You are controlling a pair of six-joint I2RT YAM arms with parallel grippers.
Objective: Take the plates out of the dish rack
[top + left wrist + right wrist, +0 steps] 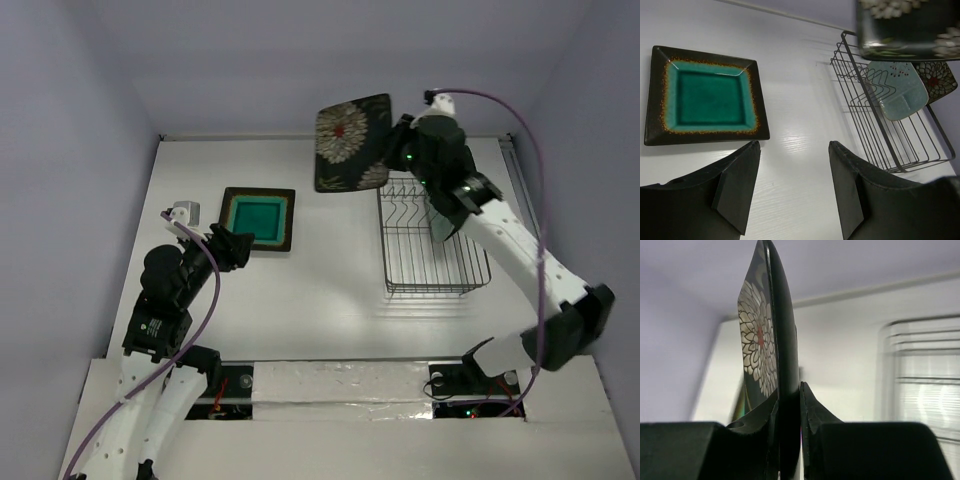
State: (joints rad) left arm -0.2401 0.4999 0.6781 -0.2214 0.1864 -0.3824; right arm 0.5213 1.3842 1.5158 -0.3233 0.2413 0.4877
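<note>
Our right gripper (789, 391) clamped a flowered plate (352, 142) by its edge, high and just left of the dish rack (387, 255) to clear its prongs, while our left gripper (794, 147) hung open near the teal plate (707, 95).

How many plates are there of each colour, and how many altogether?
Teal plate: 1
Black flower plates: 2
Mint-green plate: 1
Total: 4
</note>
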